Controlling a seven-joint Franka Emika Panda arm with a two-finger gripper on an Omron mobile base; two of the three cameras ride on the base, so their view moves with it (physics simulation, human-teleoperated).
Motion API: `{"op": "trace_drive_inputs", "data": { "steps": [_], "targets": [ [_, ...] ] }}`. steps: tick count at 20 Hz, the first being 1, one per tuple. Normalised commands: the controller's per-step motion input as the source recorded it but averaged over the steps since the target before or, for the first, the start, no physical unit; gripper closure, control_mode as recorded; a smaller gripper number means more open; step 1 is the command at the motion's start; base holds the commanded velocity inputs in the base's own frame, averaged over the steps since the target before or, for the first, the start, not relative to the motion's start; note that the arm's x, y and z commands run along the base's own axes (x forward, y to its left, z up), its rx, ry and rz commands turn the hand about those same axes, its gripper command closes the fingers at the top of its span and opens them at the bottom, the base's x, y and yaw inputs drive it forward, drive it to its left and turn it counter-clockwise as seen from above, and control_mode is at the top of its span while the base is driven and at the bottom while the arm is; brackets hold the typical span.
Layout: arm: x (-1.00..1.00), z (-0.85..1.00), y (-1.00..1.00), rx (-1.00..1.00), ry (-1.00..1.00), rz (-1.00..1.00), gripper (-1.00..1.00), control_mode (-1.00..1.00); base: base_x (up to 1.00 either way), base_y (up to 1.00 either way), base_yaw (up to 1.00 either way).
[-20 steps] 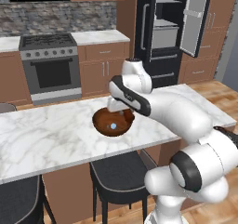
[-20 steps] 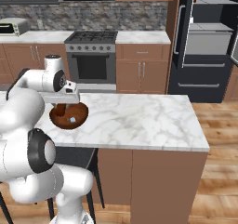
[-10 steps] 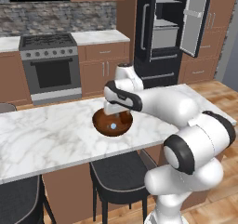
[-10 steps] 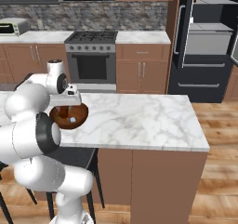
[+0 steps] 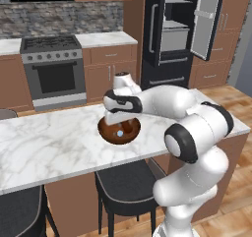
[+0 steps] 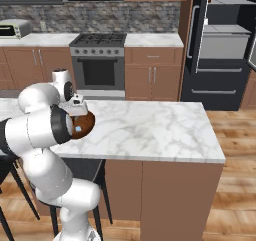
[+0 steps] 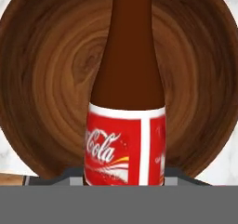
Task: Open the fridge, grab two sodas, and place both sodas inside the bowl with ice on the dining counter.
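1. Soda bottle: dark brown glass with a red label, seen in the hand view hanging directly over the bowl. Its long axis runs crosswise to the hand, narrow neck pointing across the bowl toward its rim, label end nearest the tool.
2. Tool: clenched on the soda bottle at its label end, poised at the bowl; the fingertips themselves are hidden behind the bottle.
3. Bowl: round, dark wooden, reddish inside, sitting on the worktop. One small pale-blue piece lies in it, probably ice; no second bottle can be made out inside.
4. Worktop: white veined marble dining slab with dark stools beneath.
5. Fridge: black, one door standing open.
6. Progress, as judged: fridge opened, a soda fetched and over the bowl, not yet let go. Whether this is the first or second soda cannot be told.
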Motion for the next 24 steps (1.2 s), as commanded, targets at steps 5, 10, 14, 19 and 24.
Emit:
{"op": "trace_drive_inputs", "data": {
  "steps": [5, 10, 14, 19, 24],
  "targets": [
    [0.27, -0.26, 0.10, -0.04, 0.07, 0.00, 1.00, -1.00, 0.00, 0.00, 0.00],
    [0.27, -0.25, 0.10, -0.04, 0.02, 0.00, 1.00, -1.00, 0.00, 0.00, 0.00],
    [0.25, -0.24, 0.08, -0.03, 0.00, 0.00, 1.00, -1.00, 0.00, 0.00, 0.00],
    [0.15, -0.26, 0.00, -0.01, 0.00, 0.00, 1.00, -1.00, 0.00, 0.00, 0.00],
    [0.10, -0.24, 0.00, 0.00, 0.00, 0.00, 1.00, -1.00, 0.00, 0.00, 0.00]
  ]
}}
